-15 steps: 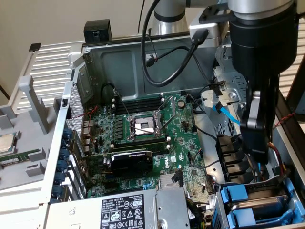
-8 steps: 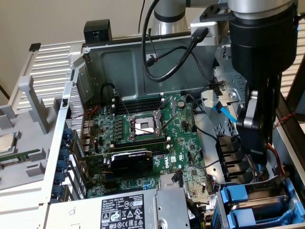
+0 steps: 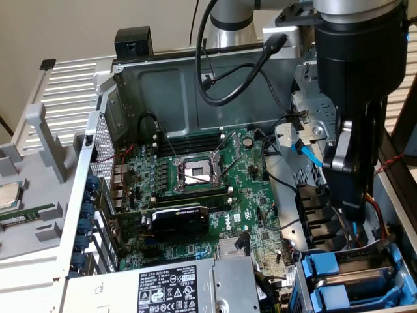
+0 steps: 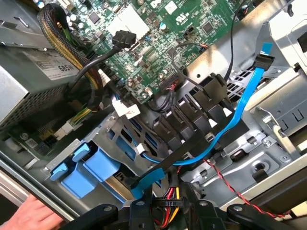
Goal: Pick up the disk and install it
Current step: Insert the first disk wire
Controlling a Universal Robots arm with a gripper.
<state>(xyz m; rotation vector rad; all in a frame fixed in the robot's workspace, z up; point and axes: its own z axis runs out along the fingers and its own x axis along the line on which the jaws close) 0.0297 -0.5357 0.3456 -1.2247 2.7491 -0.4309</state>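
The gripper (image 3: 352,212) hangs nose-down over the 4 o'clock corner of the open computer case (image 3: 163,85) in the exterior view. Whether it is clenched or released cannot be told. In the wrist view the gripper (image 4: 168,218) shows its black linkage, with a bundle of red and yellow wires (image 4: 171,195) just before it.

The disk (image 3: 368,277) lies flat in the drive cage, roughly at 6 o'clock from the gripper and lower than it. No contact between the two can be made out. Its long axis runs about 9 to 3 o'clock in the exterior view. The blue carrier end (image 3: 329,268) points to 9 o'clock, toward the middle of the case, and a second blue end sits just beneath it. In the wrist view the disk (image 4: 120,181) shows as a pale strip beside its blue carrier handles (image 4: 91,167).

A blue flat cable (image 3: 306,151) loops at 10 o'clock from the gripper, and black plastic guides (image 3: 319,212) stand just beside it at 9 o'clock. Farther out at 9 o'clock lie the green motherboard (image 3: 260,215) and its bare processor socket (image 3: 195,173). The grey power supply (image 3: 195,287) sits at 8 o'clock. A person's hand (image 4: 33,213) rests on the case edge near the blue handles.
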